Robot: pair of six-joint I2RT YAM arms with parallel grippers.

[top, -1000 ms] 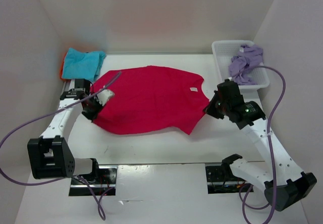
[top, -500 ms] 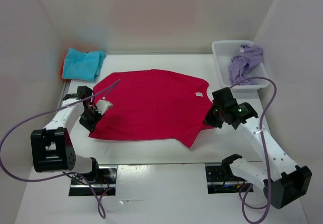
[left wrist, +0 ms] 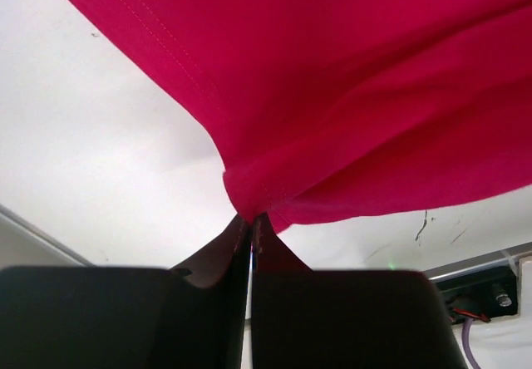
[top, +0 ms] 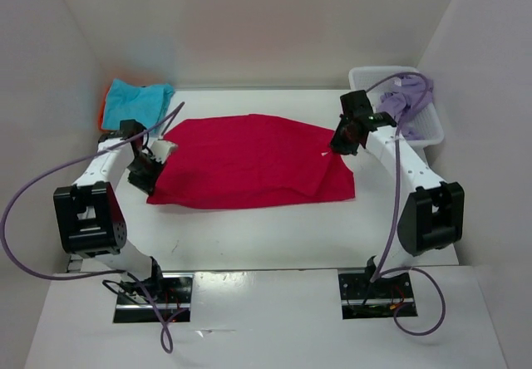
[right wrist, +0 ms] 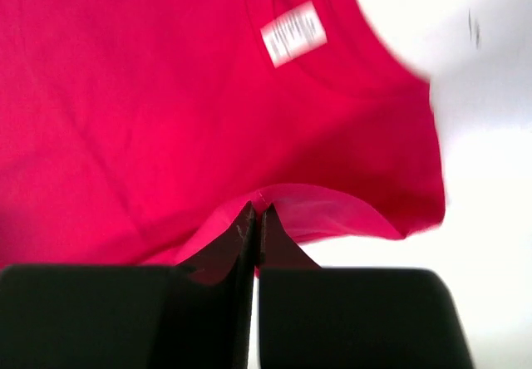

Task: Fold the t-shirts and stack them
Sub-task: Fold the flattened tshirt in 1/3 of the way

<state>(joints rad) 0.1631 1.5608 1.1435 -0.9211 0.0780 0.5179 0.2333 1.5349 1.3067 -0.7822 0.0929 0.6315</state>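
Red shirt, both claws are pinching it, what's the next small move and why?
Probably lower both claws and open them. The left claw and right claw are each shut on an edge of the shirt, which looks spread in a flat band, the right edge lying over the cloth near the collar label. Letting go would settle the fold.

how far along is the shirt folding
Done: the turquoise shirt lies folded in the far left corner, with the orange shirt peeking out at its left edge. In hand: the magenta shirt is spread out, left pincer and right pincer shut on its edges. Left: the lavender shirt, bunched in the basket.
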